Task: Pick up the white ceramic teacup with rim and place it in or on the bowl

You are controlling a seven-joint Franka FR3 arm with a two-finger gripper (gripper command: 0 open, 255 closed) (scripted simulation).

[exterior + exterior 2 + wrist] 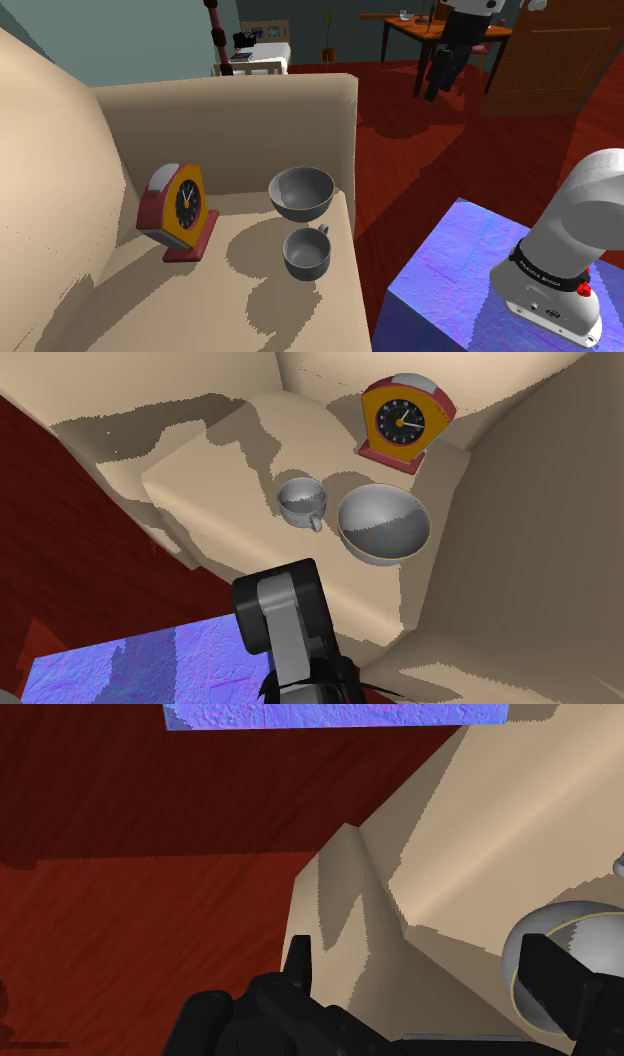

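A grey teacup (306,254) with a small handle stands upright on the beige sofa seat (200,300), just in front of a grey bowl (301,192) with a thin yellowish rim. The second exterior view has the teacup (300,500) to the left of the bowl (384,524), the two close together. My black gripper (436,80) hangs high near the sofa's armrest, beyond the cup and the bowl in the shoulder view. In the wrist view the gripper (420,974) is open with nothing between its fingers (299,959), and the bowl (590,939) peeks from behind the other finger.
A red and yellow clock (178,212) stands on the seat to the shoulder view's left of the bowl. The sofa's armrest (340,110) rises below the gripper, beside the seat. My blue-purple stand (450,290) is beside the sofa. A wooden table (430,35) and a door (545,60) stand behind.
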